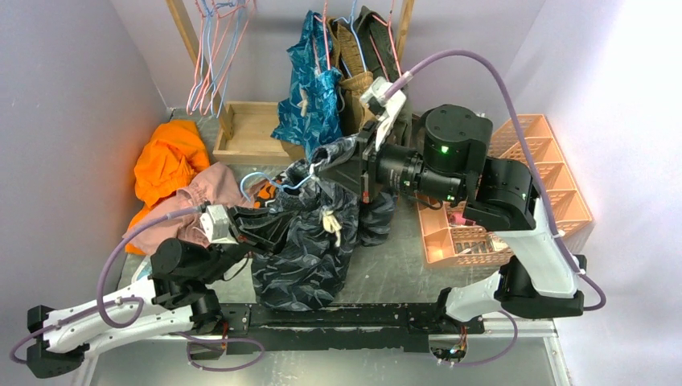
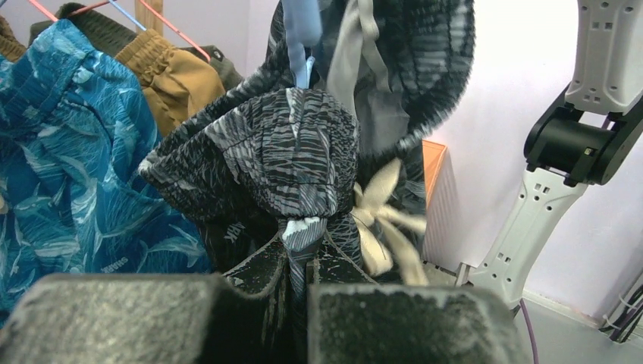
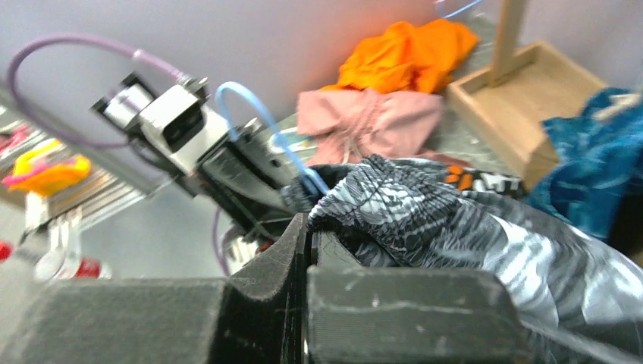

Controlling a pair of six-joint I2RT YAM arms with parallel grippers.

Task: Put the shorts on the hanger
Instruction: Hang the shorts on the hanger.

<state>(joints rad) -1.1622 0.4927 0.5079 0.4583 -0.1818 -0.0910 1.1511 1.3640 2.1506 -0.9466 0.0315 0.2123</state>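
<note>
While my left pincer is clenched on a fold of the shorts, my right pincer is clamped shut too, with the gathered waistband edge pinched at its tips. The shorts hang bunched between my 2 arms at the middle of the table, their lower part draped down toward the near edge and the cream drawstring dangling in front. The hanger is caught up in the waist: a loop of its light-blue wire sticks out of the fabric between my 2 pincers, nearer the left one. To the left lie an orange garment and a pink garment. Teal-blue shorts hang behind.
</note>
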